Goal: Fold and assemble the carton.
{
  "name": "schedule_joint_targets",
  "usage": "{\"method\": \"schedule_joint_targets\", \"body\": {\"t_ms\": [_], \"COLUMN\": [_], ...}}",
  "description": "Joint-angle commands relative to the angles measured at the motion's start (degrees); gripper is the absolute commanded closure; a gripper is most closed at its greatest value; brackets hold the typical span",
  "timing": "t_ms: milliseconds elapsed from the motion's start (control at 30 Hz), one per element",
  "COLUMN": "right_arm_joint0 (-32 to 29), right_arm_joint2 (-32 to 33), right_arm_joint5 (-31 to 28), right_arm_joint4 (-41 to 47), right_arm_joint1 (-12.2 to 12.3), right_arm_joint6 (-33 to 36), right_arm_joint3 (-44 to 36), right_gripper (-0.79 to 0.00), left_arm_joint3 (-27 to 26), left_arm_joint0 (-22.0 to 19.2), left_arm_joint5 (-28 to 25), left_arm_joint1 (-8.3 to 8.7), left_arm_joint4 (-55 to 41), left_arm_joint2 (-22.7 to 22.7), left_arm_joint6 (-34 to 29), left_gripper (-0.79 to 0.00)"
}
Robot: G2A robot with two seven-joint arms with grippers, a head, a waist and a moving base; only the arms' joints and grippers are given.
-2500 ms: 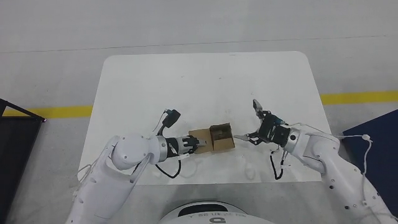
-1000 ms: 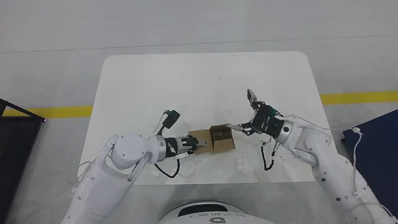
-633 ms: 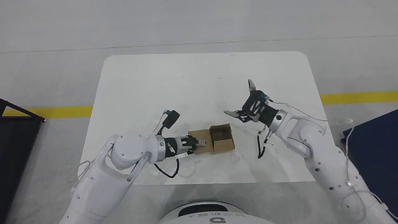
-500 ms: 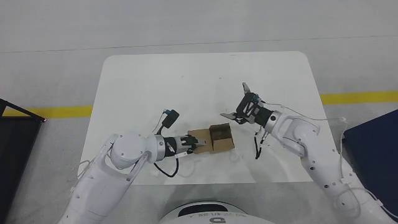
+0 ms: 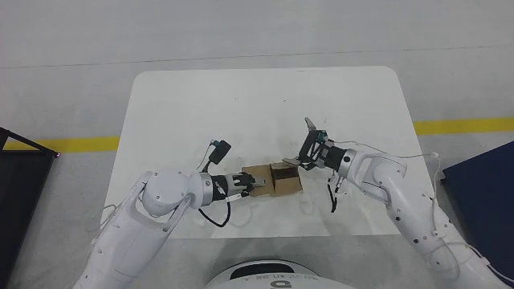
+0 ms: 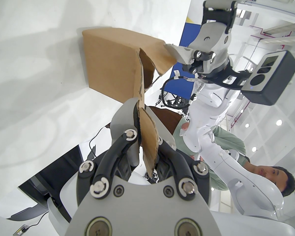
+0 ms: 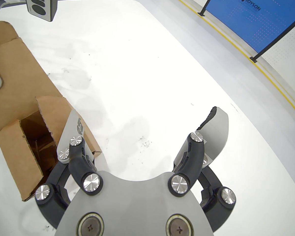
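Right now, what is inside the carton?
I see bare brown walls inside the carton; the far end is too dark to tell.

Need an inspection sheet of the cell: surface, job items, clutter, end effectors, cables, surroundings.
Surface: white table, a few dark specks.
Job's things: one brown carton near the robot-side edge, partly formed, open end up.
Clutter: nothing seen.
End effectors: left end effector shut on a carton flap; right end effector open, one finger against the small flap at the carton's far side.
Cables: black cable loops at the left wrist; second cable hangs at the right wrist.
Surroundings: grey floor, yellow line, blue panel, dark frame.
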Motion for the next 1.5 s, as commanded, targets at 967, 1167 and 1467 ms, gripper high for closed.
{"method": "schedule_joint_targets", "body": {"t_ms": [967,1167,1467], "right_arm_joint0": [-1.4,-3.2,-5.8], "right_arm_joint2": [1.3,4.0,8.6], "right_arm_joint5": [0.1,0.8,1.1], "right_arm_joint4": [0.7,2.7,6.2], "right_arm_joint1": [-0.6,-0.4,0.0], "right_arm_joint6": [-2.2,-5.7,-7.9], "right_arm_joint3": [1.0,0.6,0.9], "right_gripper": [-0.785,-0.785,-0.785], "left_arm_joint3": [-6.8,-12.9,-17.4], "left_arm_joint0": [1.5,7.1,19.3], "left_arm_joint5": [-3.2,-3.6,-0.9], "left_arm_joint1": [2.15,3.52,5.14], "left_arm_joint4": [8.9,19.2,35.1], "left_arm_joint2": [-0.9,-4.9,-11.6], "left_arm_joint6": [2.7,6.4,13.5], "left_gripper": [-0.785,-0.785,-0.785]}}
